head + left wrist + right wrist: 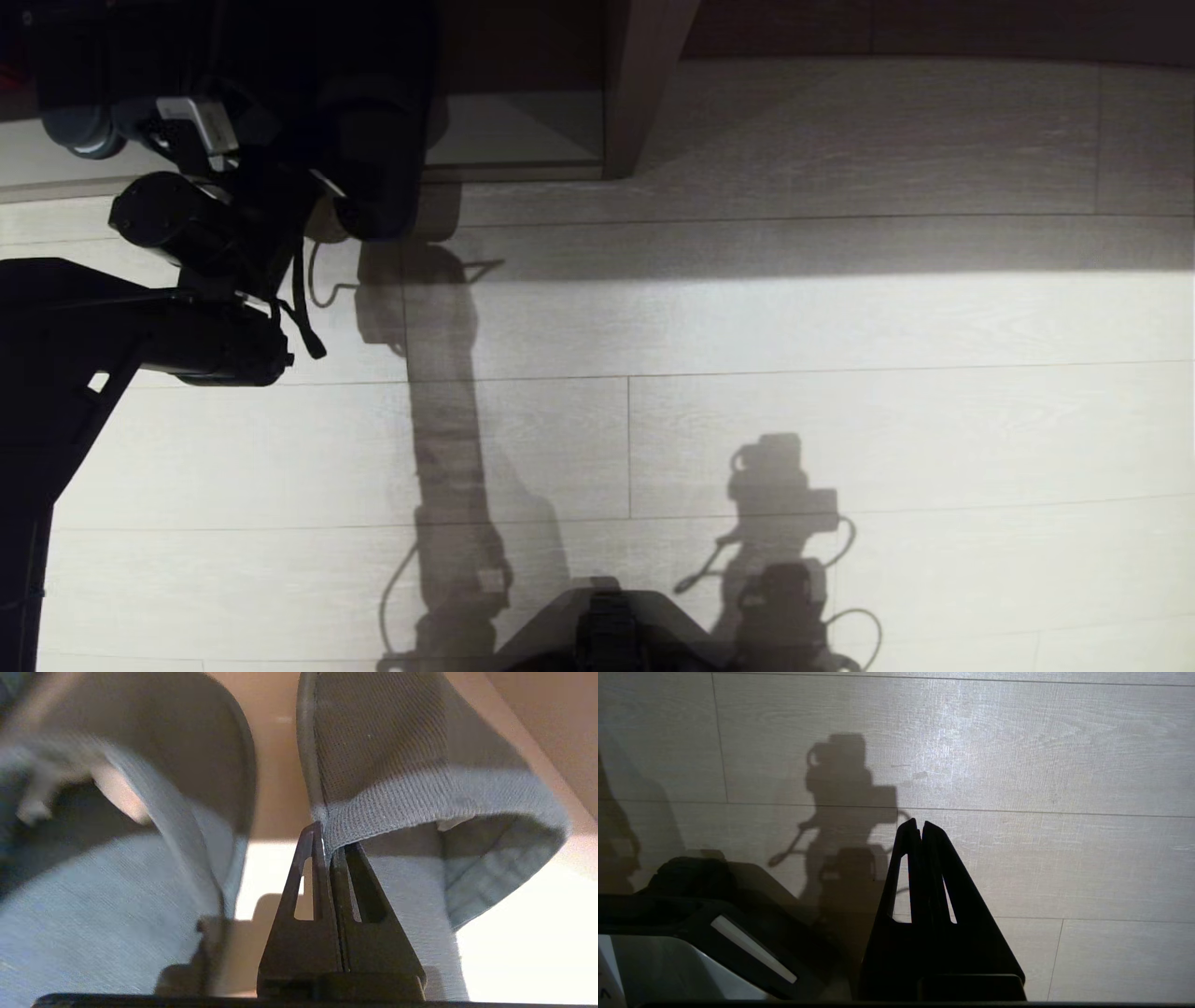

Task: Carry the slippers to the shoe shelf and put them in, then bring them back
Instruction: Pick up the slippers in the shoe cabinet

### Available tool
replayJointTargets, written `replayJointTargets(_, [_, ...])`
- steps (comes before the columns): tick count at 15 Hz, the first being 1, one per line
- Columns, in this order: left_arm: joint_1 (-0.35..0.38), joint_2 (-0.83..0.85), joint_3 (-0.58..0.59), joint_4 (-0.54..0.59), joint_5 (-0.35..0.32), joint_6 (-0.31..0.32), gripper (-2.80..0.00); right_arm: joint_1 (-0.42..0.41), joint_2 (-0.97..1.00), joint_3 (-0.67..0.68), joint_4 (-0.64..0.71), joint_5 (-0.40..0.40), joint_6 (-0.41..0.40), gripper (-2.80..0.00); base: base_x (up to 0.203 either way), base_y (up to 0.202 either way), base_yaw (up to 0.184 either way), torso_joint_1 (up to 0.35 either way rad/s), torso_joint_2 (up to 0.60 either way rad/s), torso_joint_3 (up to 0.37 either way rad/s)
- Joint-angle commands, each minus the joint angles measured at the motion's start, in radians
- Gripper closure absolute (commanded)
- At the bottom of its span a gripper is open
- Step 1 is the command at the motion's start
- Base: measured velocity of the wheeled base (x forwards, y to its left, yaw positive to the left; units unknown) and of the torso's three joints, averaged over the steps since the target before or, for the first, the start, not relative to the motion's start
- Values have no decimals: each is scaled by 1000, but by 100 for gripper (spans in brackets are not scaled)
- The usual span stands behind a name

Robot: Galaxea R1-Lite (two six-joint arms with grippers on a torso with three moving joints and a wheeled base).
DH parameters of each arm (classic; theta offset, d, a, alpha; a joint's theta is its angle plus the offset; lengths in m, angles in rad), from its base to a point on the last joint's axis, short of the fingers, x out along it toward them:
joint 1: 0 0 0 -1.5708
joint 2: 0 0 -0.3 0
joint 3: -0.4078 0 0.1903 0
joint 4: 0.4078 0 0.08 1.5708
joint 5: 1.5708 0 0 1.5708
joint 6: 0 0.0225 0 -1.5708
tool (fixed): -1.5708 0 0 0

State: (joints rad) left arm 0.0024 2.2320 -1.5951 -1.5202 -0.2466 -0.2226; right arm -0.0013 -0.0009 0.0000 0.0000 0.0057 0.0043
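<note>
I find my left gripper (331, 847) clenched on the collar edge of one of the slippers (397, 765), centre of the left wrist frame, its mate filling the left half, while my right gripper (920, 828) hangs pinched empty over the pale floor (1041, 742)

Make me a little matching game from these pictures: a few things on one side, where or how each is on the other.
Things:
1. left claw
2. right claw
3. slippers
4. shoe shelf

States:
A. side by side, one pinched at its collar edge
B. shut, holding nothing, over bare floor
C. clamped on fabric
D. low cubby ahead, at floor level

Pairs: 1-C, 2-B, 3-A, 4-D
</note>
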Motion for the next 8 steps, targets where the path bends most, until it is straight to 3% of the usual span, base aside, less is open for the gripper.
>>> replayJointTargets(1, [13,-25,3,-10,-2,-4,0,0,-1,0,0,0,0,0,0,0,0,0,0,0])
replayJointTargets(8, [23,-36,88,-10,-19,-4,0,0,-1,0,0,0,0,0,0,0,0,0,0,0])
